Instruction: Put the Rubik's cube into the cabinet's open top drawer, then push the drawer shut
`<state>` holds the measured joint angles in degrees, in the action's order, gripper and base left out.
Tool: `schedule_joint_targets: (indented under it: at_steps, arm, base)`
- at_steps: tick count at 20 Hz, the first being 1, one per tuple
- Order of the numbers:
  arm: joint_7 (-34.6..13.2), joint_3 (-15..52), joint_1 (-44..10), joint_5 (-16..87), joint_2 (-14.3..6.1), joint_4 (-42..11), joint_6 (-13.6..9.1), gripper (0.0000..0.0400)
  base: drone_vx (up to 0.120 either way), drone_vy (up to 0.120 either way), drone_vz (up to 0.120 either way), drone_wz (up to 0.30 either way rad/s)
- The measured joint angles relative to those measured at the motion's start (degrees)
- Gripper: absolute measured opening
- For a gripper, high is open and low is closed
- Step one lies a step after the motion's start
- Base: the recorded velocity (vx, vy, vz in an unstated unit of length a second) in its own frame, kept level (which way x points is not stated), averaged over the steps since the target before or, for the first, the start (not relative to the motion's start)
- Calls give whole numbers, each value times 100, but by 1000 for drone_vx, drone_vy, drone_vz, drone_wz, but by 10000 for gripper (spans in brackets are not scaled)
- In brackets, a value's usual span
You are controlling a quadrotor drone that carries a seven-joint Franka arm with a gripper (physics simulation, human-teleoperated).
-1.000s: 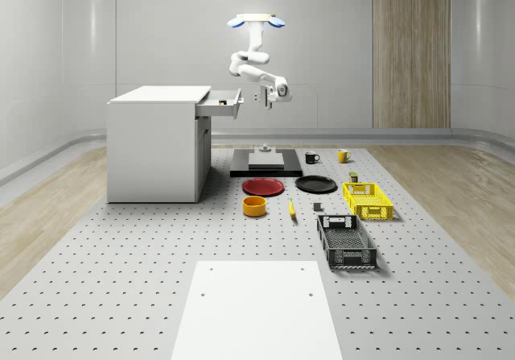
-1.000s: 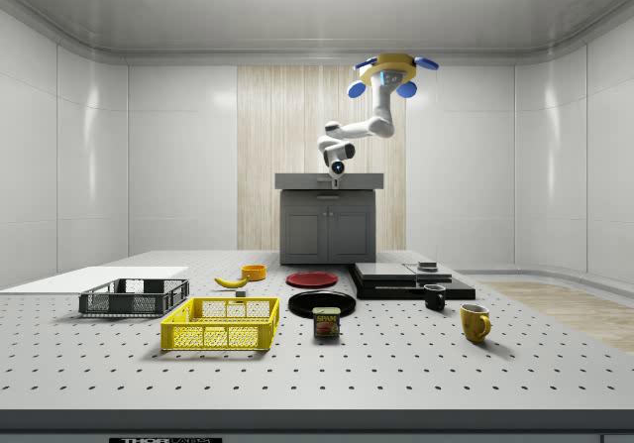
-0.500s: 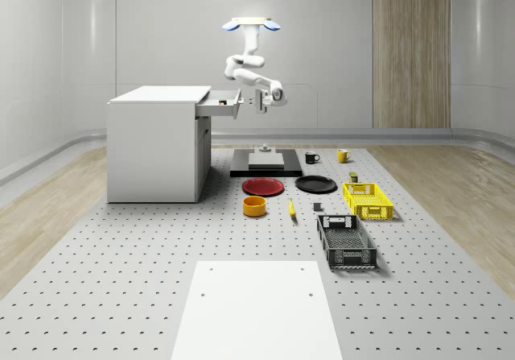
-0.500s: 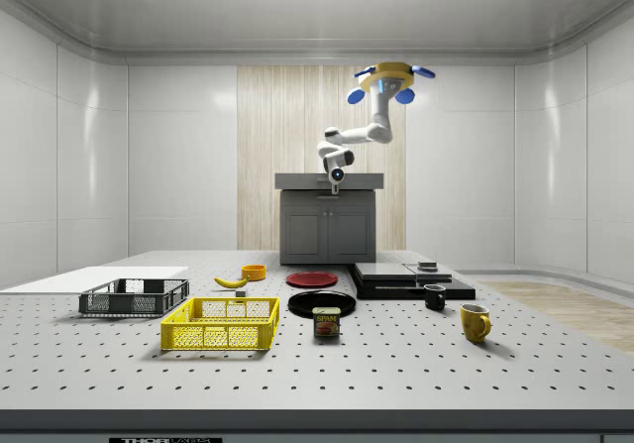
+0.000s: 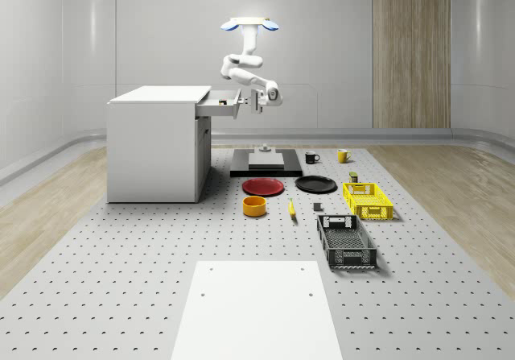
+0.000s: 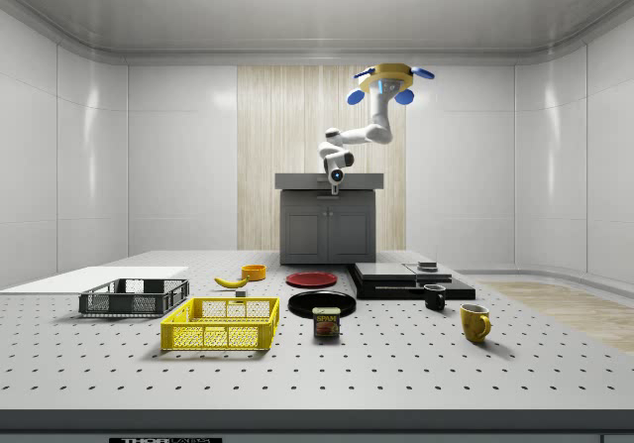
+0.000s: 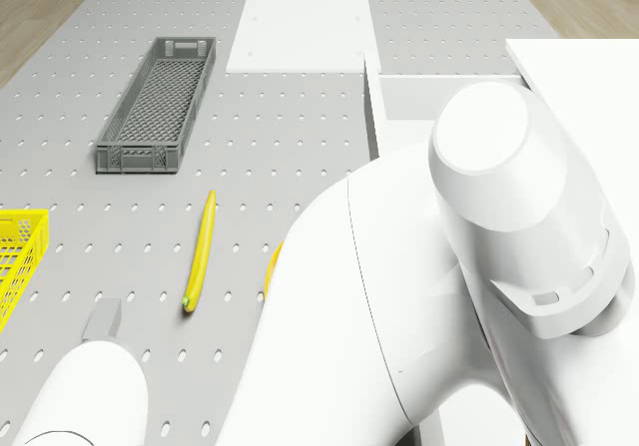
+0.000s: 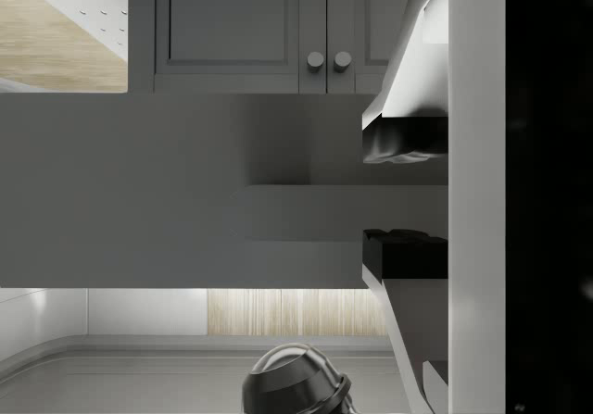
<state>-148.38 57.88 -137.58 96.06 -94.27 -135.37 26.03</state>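
Jaws part open, nothing held, level with the drawer front on the cabinet, touching or just off it, can't tell which. Drawer out of the cabinet's top slot. Small yellowish thing inside, likely the Rubik's cube. Drone hovers off the cabinet's drawer side, above its top. Judgement: cube light and rigid, may slide. Drawer stiff, runs on rails, so press flat mid-front by the handle; off-centre could rack it.
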Motion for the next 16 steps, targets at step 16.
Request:
schedule_joint_targets:
  at_steps: [16]
  arm:
    - [298, -228, 878, 928, -119, -581, -46, 105]
  base:
    - [0, -25, 0, 0]
